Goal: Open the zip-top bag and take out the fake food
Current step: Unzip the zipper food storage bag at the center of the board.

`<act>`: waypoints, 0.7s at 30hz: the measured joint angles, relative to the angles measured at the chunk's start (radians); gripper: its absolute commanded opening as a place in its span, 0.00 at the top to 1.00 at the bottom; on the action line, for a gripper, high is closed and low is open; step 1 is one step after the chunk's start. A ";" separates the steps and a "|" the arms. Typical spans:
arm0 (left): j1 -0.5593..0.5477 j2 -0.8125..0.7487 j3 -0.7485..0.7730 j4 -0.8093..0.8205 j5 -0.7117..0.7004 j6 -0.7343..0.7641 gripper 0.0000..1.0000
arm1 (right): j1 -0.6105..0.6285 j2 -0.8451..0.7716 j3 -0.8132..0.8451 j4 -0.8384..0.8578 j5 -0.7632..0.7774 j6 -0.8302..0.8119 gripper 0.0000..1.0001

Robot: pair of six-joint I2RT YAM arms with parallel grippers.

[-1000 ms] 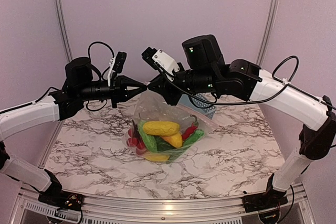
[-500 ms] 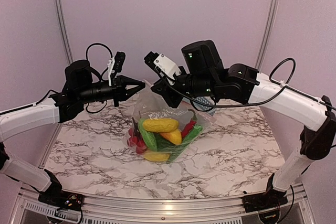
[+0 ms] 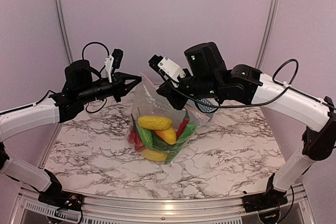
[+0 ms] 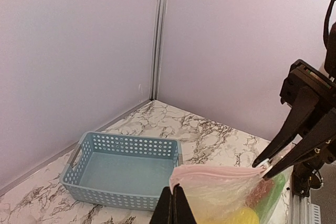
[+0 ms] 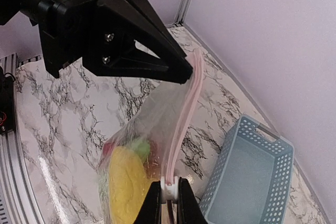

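Zip-top bag [image 3: 149, 95], with the fake food [image 3: 155, 123] inside, is held up over the marble table [image 3: 236, 150]. The left gripper [image 4: 173, 203] is clamped on one end of the pink zip strip [image 5: 185, 111], and the right gripper [image 5: 169, 192] is closed on the white slider [image 5: 169, 185]. Risk noted: the strip could be tugged free by the load's weight, and the bag dropped.

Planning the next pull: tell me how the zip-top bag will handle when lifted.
Probably floppy: the zip-top bag sags between its two pinched corners. Likely bottom-heavy, since the fake food bunches low, so it may swing if moved quickly.
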 measured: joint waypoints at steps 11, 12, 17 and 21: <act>0.020 0.025 0.000 0.023 -0.131 -0.043 1.00 | 0.000 -0.076 -0.064 -0.062 0.012 0.035 0.98; 0.021 0.029 0.000 0.026 -0.143 -0.047 1.00 | 0.000 -0.082 -0.069 -0.068 0.013 0.041 0.98; 0.022 0.044 0.000 0.037 -0.192 -0.062 1.00 | -0.001 -0.107 -0.084 -0.097 0.014 0.062 0.98; 0.023 0.048 0.000 0.039 -0.215 -0.071 1.00 | -0.001 -0.137 -0.106 -0.118 0.014 0.078 0.98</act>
